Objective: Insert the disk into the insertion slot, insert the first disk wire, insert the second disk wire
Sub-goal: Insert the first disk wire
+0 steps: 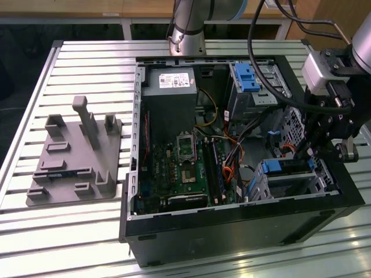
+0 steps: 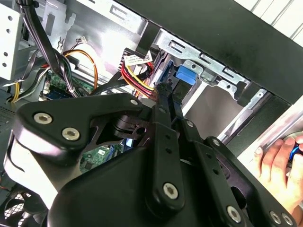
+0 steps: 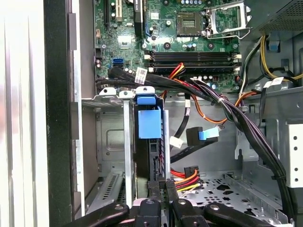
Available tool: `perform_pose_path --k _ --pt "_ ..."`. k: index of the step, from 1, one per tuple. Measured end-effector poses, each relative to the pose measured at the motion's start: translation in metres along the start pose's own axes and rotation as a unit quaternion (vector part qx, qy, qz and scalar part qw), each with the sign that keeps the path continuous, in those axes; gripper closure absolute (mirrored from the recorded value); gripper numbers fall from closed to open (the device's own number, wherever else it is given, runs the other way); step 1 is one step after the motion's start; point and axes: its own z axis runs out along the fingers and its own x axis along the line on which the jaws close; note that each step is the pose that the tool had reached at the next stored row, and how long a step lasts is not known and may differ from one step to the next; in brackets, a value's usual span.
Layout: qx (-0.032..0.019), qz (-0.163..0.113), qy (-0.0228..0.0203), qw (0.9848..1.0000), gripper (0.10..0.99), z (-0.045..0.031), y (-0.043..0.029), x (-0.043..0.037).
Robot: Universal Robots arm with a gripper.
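The disk (image 1: 287, 167), silver in a bright blue carrier (image 3: 149, 124), sits inside the insertion slot (image 1: 290, 186), the low silver cage at the case's front corner on the exterior view's right. My gripper (image 1: 304, 155) hangs just over the disk's wire end. In both wrist views its fingers (image 3: 156, 189) are pressed together on a black plug with red, yellow and black wires (image 3: 185, 177), held against the disk's edge (image 2: 184, 75). A second black plug with a blue tab (image 3: 201, 135) hangs loose beside the cage.
A taller grey bay with a blue latch (image 1: 249, 78) stands behind the slot. Cable bundles (image 3: 227, 111) cross over the motherboard (image 1: 185, 168). A grey fixture plate (image 1: 75, 156) lies on the exterior view's left. A person's hand (image 2: 279, 161) rests outside the case wall.
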Motion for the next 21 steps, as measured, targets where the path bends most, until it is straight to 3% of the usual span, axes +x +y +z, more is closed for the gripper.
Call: perform_pose_path --k 21 --pt "0.0002 0.003 0.0007 1.0 0.925 0.0064 -0.0001 0.0024"
